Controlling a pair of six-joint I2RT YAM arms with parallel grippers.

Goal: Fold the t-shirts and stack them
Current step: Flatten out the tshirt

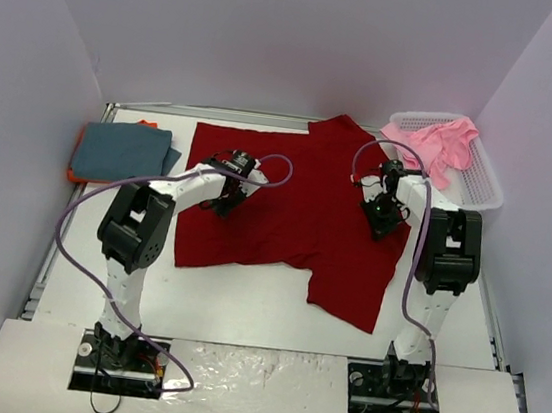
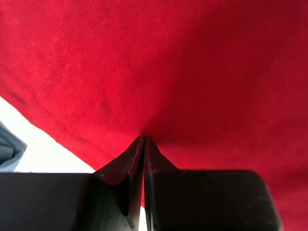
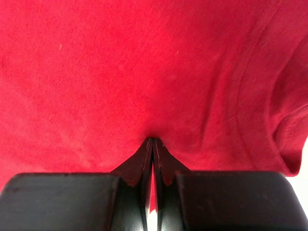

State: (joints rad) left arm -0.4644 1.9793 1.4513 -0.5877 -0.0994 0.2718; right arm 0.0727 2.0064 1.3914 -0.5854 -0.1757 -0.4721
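Observation:
A dark red t-shirt lies spread flat in the middle of the table, collar towards the right. My left gripper is down on its left part near the hem, jaws shut, tips pinching the cloth. My right gripper is down on its right part beside the collar, jaws shut, tips pinching the cloth. A teal-blue t-shirt lies folded at the far left on an orange one, of which only an edge shows. A light pink t-shirt hangs out of the basket.
A white lattice basket stands at the back right corner. Purple walls close in the table on the left, back and right. Bare white table lies in front of the red shirt.

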